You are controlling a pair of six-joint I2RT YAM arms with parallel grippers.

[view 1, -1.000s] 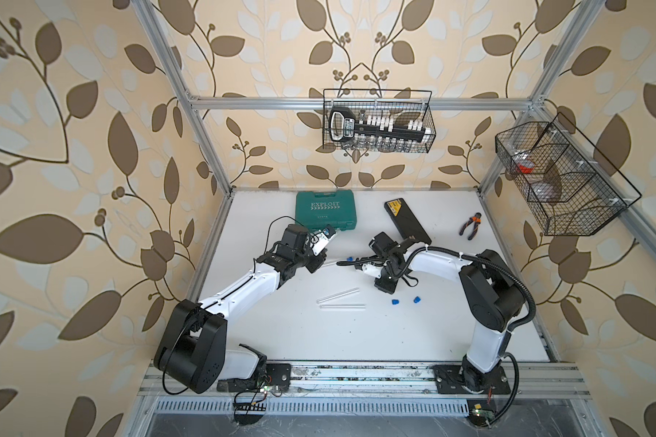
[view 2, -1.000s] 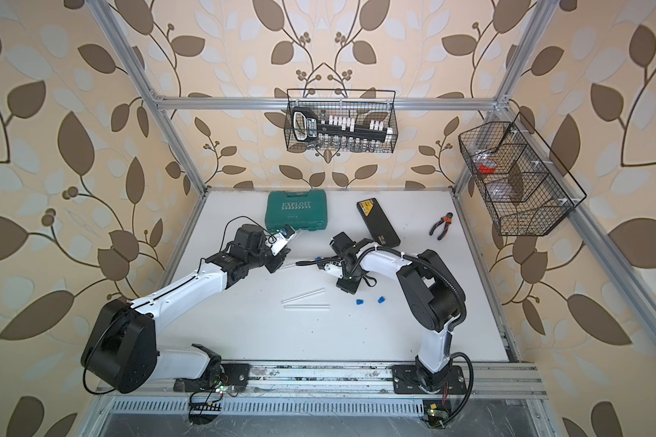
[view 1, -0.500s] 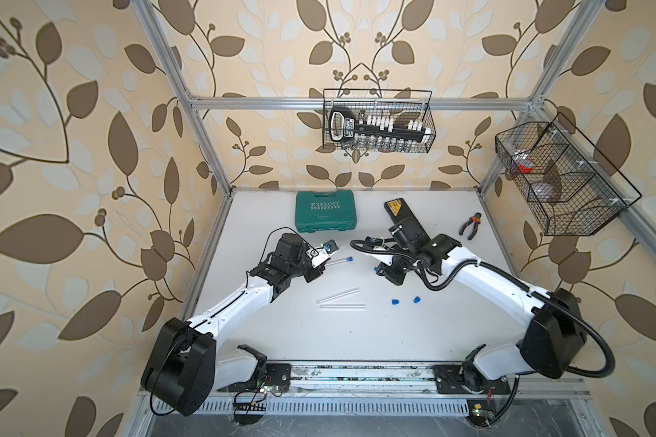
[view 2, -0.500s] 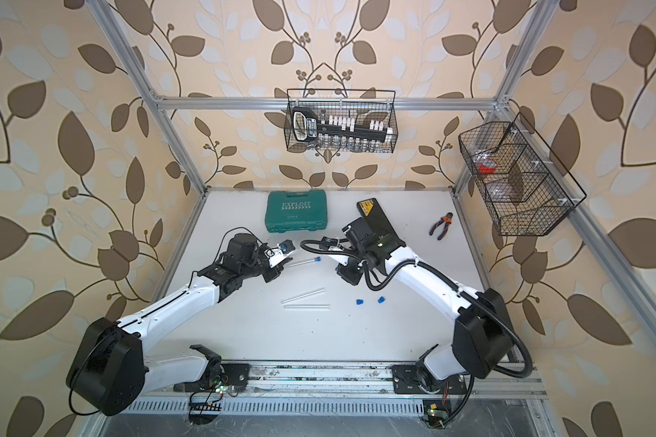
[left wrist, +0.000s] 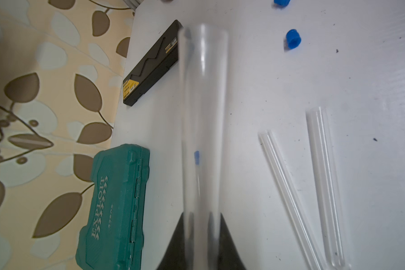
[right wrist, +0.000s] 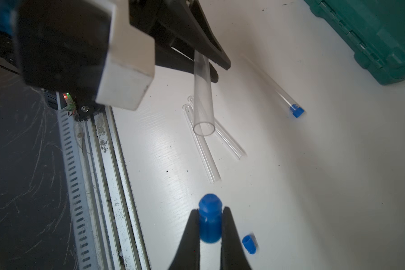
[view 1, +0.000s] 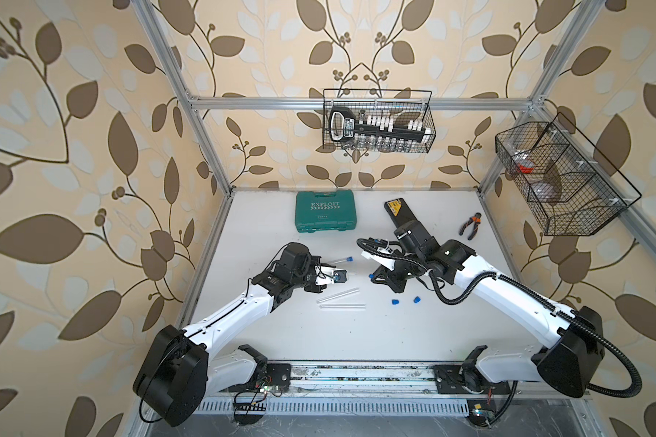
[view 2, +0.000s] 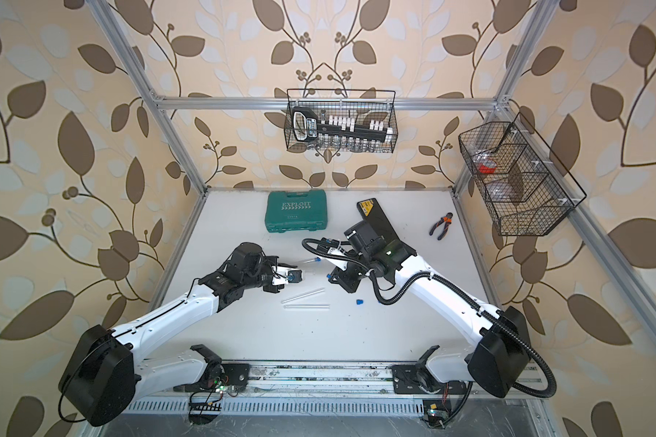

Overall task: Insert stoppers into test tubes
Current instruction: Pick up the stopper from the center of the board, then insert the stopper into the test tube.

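Observation:
My left gripper (view 1: pixel 338 276) is shut on a clear test tube (left wrist: pixel 202 117). The tube's open mouth (right wrist: pixel 204 129) points across a short gap at my right gripper (view 1: pixel 372 276). The right gripper (right wrist: pixel 210 216) is shut on a blue stopper (right wrist: pixel 210 224). Two bare test tubes (view 1: pixel 338 295) (view 1: pixel 342 305) lie side by side on the table, below the gap between the grippers. A stoppered tube (view 1: pixel 342 260) lies just behind the left gripper, its blue stopper (right wrist: pixel 297 111) in place. Two loose stoppers (view 1: pixel 395 301) (view 1: pixel 416 299) lie under the right gripper.
A green tool case (view 1: pixel 325 211) and a black case (view 1: pixel 400 212) lie at the back of the white table (view 1: pixel 356 340). Pliers (view 1: pixel 470 225) lie at the back right. Wire baskets hang on the back wall (view 1: pixel 377 121) and the right wall (view 1: pixel 561 178).
The left gripper has carried its tube a little toward the front. The right arm's elbow has swung far out to the right, while its gripper stays near the table's middle.

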